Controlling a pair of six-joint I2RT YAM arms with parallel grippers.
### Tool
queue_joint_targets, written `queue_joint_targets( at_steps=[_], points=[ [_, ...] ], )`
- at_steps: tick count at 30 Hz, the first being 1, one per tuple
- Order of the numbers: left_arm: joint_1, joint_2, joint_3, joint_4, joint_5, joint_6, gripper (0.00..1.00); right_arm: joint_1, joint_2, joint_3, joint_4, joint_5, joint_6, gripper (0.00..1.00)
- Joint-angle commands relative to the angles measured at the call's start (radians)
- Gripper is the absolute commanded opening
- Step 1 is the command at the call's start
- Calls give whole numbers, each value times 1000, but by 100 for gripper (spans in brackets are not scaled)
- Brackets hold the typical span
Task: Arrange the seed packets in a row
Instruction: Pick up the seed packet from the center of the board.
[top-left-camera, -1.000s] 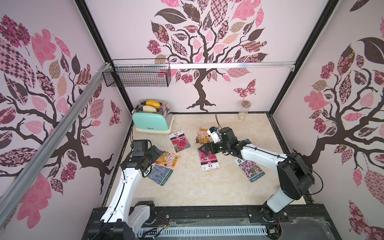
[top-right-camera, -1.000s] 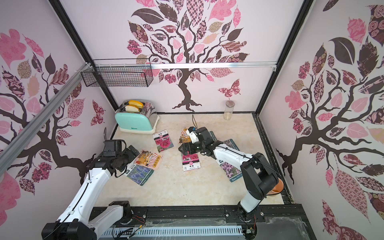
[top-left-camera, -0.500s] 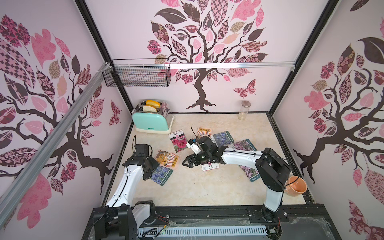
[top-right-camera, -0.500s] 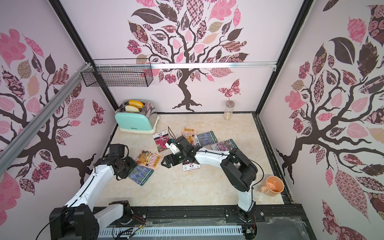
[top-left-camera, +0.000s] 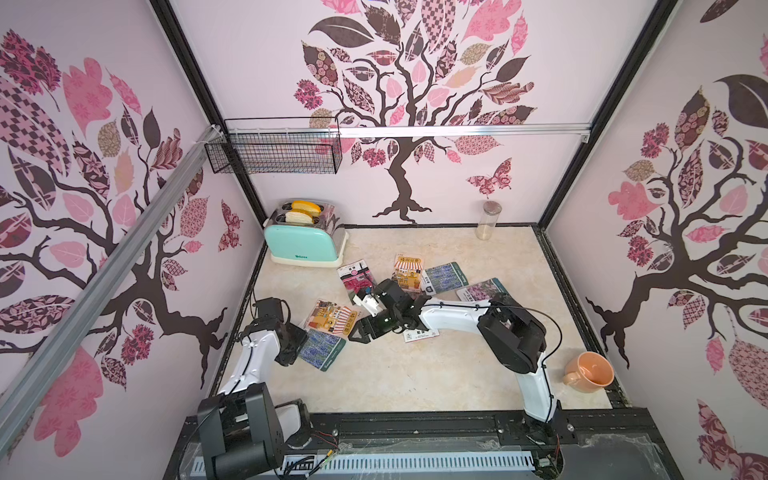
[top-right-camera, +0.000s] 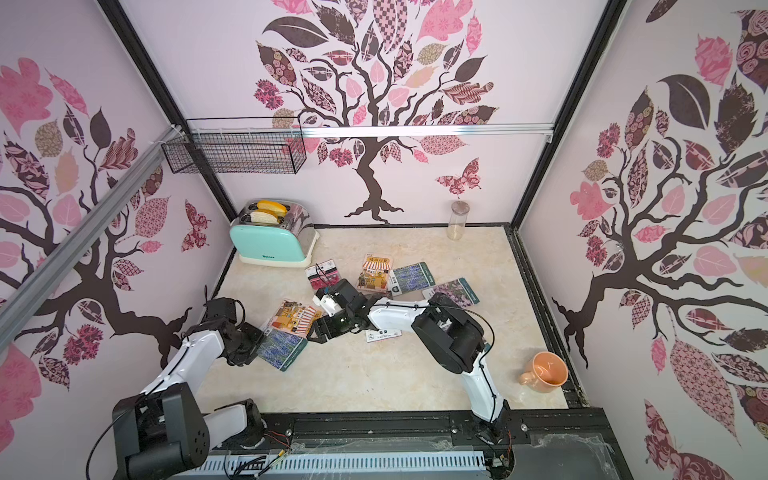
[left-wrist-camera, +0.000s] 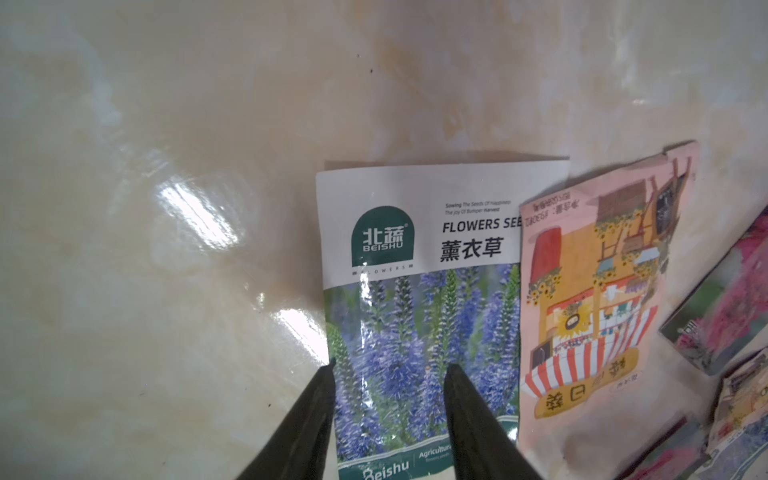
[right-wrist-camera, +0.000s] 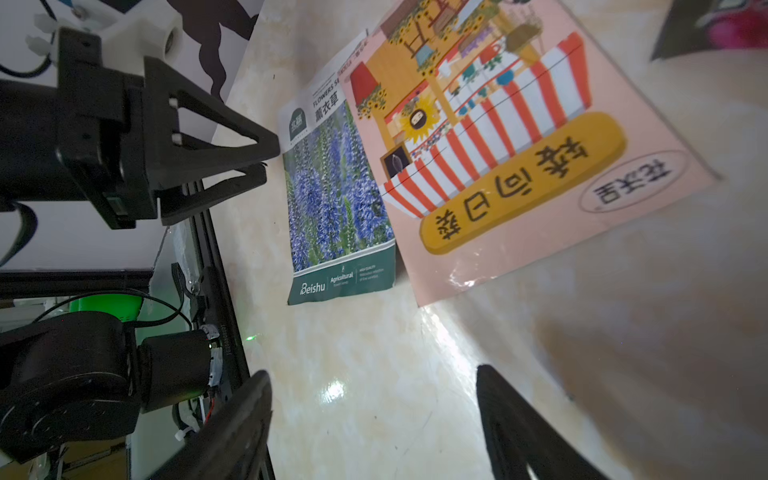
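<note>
Left wrist view shows the blue lavender packet (left-wrist-camera: 419, 324), which is laid flat on the marbled tabletop (left-wrist-camera: 166, 166). One long side of it is overlapped by the orange shop packet (left-wrist-camera: 590, 299). The left gripper (left-wrist-camera: 390, 368) is held over the lavender packet with its fingers parted and nothing clamped between them. One fingertip is placed at the packet's edge and the other over the printed flowers; whether they touch it cannot be told. In both top views this overlapping pair is found at the near left of the table. The right gripper (right-wrist-camera: 372, 372) is pointed at the pair from the right, with its fingers spread wide and empty above bare table. A white-banded packet (top-left-camera: 419, 334) is partly hidden under the right arm. Farther back, four packets are spread from left to right at differing angles: the magenta bloom packet (top-left-camera: 355, 276), the second shop packet (top-left-camera: 408, 272), the second lavender packet (top-left-camera: 444, 276) edge to edge with it, and the lilac packet (top-left-camera: 482, 289). A toaster (top-left-camera: 303, 245) is seen at the far left, a jar (top-left-camera: 488, 220) by the far wall, and a mug (top-left-camera: 590, 372) at the near right.
</note>
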Motion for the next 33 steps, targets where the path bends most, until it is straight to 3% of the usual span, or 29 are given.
queue_joint_targets(
  at_steps=[1,11,15,26,30,33],
  points=[
    [4,41,-18,52,49,10,40,17,37,34,9,-18,18,78],
    [4,111,-59,106,82,11,29,23,84,65,13,-28,19,77],
    [-12,142,-35,98,73,65,13,24,108,82,18,-41,17,76],
    [-56,193,1,72,-11,88,13,24,169,178,-44,-35,-40,75],
    [-62,213,12,66,-29,95,13,24,192,192,-42,-53,-31,71],
    [-65,217,18,67,-43,97,13,23,199,190,-37,-65,-24,62]
  ],
)
